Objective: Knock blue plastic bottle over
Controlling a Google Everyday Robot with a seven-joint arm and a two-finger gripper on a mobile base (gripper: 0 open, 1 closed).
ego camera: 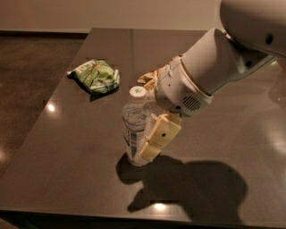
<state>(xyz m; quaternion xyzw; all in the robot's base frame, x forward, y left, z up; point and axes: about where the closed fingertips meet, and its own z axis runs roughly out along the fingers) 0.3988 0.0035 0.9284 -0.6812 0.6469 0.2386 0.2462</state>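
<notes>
Since the gripper [151,151] is around the upright blue plastic bottle's middle, close the fingers to grasp it. Jaws' spread is wide; whether it is changing cannot be told.

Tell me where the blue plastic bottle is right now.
The blue plastic bottle stands upright at the front centre of the table, the gripper around its middle, the green snack bag farther back-left.

A dark glossy table [80,147] stands on brown floor [27,80], pale wall [111,13] behind.
</notes>
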